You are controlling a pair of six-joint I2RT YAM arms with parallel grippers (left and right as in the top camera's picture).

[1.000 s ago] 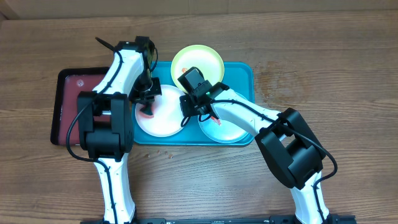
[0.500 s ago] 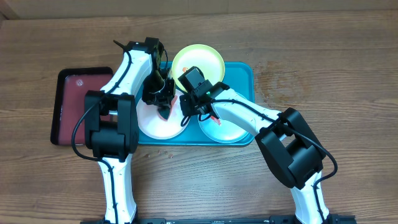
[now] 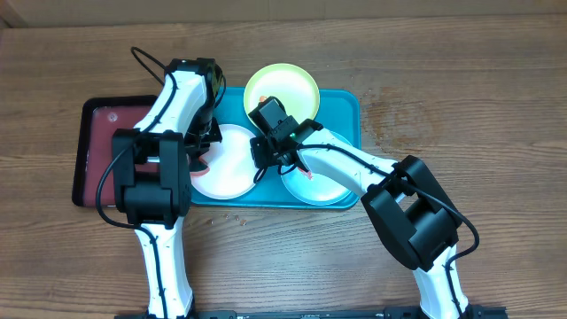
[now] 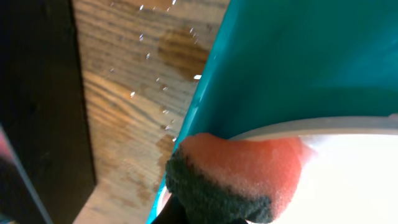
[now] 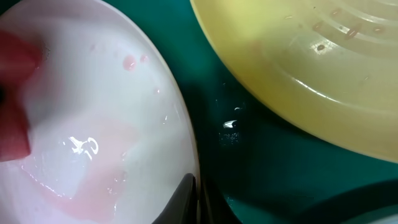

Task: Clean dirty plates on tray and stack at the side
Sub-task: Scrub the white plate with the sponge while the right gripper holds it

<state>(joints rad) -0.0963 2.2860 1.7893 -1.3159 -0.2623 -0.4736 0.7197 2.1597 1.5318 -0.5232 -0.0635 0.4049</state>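
Note:
The white plate (image 3: 229,164) lies at the left of the turquoise tray (image 3: 341,106). My left gripper (image 3: 204,152) is shut on a pink sponge with a dark green scouring side (image 4: 236,177), pressed on the plate's left rim (image 4: 348,168). My right gripper (image 5: 196,199) is shut on the white plate's right rim (image 5: 93,124), which carries a wet pink smear. The yellow-green plate (image 3: 282,89) sits at the tray's back edge and also shows in the right wrist view (image 5: 311,62). The pale mint plate (image 3: 330,186), with a red smear, lies partly under my right arm.
A dark red tray with a black rim (image 3: 99,151) lies left of the turquoise tray, close to my left arm. Small water drops and crumbs dot the wooden table (image 4: 137,93) by the tray's edge. Bare wood (image 3: 443,115) extends to the right.
My left gripper swept the sponge right across the white plate, then back to its left rim. My right gripper has stayed on the plate's right rim.

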